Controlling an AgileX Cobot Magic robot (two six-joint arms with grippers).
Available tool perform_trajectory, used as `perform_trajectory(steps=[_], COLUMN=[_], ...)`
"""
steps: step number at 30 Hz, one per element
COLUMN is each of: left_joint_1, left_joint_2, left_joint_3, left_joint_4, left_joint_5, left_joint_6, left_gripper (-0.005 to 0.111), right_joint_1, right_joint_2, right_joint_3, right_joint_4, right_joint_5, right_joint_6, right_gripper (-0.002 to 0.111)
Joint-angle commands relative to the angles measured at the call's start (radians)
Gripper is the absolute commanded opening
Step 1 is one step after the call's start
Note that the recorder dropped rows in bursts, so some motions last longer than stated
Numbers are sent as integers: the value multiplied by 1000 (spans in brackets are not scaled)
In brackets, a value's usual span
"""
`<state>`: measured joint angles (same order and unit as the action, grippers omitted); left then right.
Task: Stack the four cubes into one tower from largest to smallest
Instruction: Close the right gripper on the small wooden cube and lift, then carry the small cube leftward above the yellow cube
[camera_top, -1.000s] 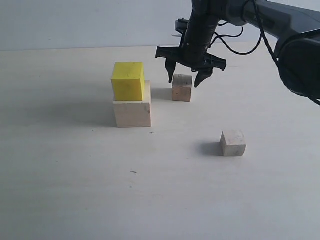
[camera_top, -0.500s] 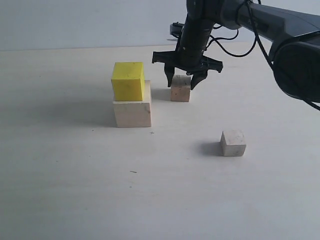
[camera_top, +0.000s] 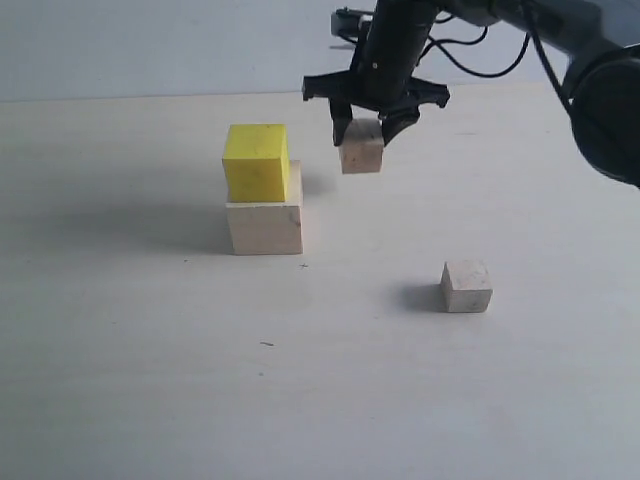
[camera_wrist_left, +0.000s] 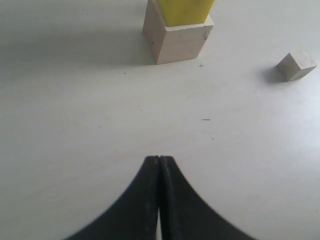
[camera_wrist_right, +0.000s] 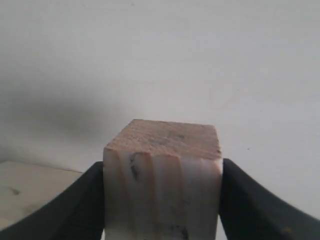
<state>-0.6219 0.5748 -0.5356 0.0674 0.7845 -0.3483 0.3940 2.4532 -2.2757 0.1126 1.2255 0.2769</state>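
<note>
Now | table (camera_top: 140, 400): pale, matte | wall (camera_top: 150, 40): grey | small cube (camera_top: 361, 148) in right jaws

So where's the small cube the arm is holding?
The small cube hangs above the table in the right tool, just right of the yellow cube, exterior view's upper middle.

rough wooden cube (camera_wrist_right: 162, 185), matt table (camera_top: 150, 380)
</note>
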Motion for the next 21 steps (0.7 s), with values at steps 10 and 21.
perform_trajectory(steps=[10, 21], left_joint_1=[-6, -6], left_joint_2=[3, 3], left_joint_3=[2, 2], left_joint_4=[-25, -25], left_joint_5=[-3, -5], left_joint_6=[4, 4], left_gripper=[1, 1], right_joint_1=[1, 13], right_joint_2=[-339, -579], right_joint_3=[268, 419], right_joint_4=[-69, 98], right_joint_5=[-4, -4], right_joint_6=[-44, -49], right_gripper=[0, 0])
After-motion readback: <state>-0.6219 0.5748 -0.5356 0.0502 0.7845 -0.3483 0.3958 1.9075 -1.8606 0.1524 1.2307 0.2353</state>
